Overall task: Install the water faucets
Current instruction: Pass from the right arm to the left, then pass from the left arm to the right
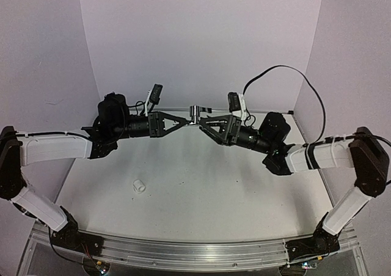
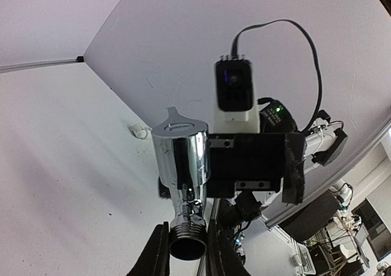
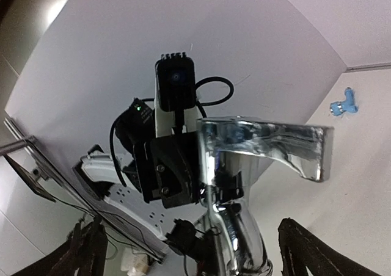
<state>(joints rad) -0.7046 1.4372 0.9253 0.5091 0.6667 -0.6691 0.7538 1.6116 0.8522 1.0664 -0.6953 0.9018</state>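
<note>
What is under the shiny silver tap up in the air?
Only bare white table shows below the shiny silver metal tap, pinched by the left claw. That claw hides a bit of table.

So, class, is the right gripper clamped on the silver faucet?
No, the right gripper has its jaws wide apart, clear of the silver faucet.

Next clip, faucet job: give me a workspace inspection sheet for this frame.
Surface: white table, aluminium rail along its near edge.
Job's things: silver faucet held in mid-air; blue faucet lying on the table near the wall.
Clutter: two white fittings loose on the table.
Grippers: left gripper shut on the silver faucet's threaded end; right gripper open, fingers clear of it.
Cables: black cable looping high against the back wall.
Surroundings: plain pale walls.
</note>
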